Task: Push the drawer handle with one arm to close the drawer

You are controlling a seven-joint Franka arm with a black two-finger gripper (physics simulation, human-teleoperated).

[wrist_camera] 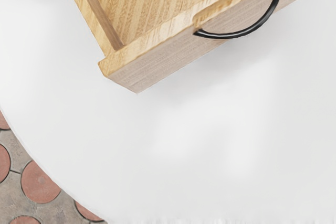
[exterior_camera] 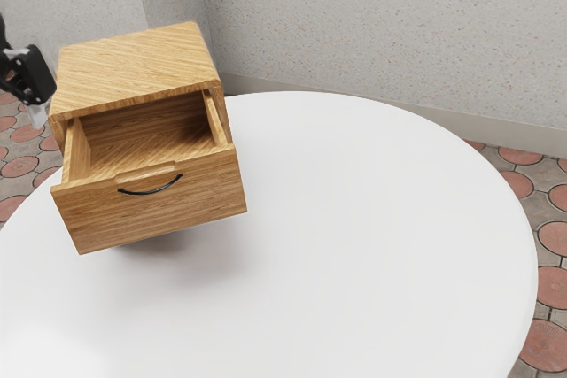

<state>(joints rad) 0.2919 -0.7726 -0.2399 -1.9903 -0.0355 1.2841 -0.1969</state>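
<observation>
Nearest in the exterior view spreads the round white desk (exterior_camera: 354, 263), with a soft shadow under the drawer front. Above it stands the open drawer (exterior_camera: 151, 210), its wooden front facing the camera and its side walls and floor in sight. The thin black handle (exterior_camera: 151, 190) bows across that front, just below a shallow notch in the upper edge; the wrist view shows the same curve. Behind, the drawer runs back into the wood-grained cabinet (exterior_camera: 133, 64). At the exterior view's left edge, beside the cabinet, is the black gripper (exterior_camera: 34, 75), apart from the handle; whether it is spread or closed I cannot tell. Farther off are red-and-grey floor tiles (exterior_camera: 545, 285) and a speckled wall (exterior_camera: 372, 33).
</observation>
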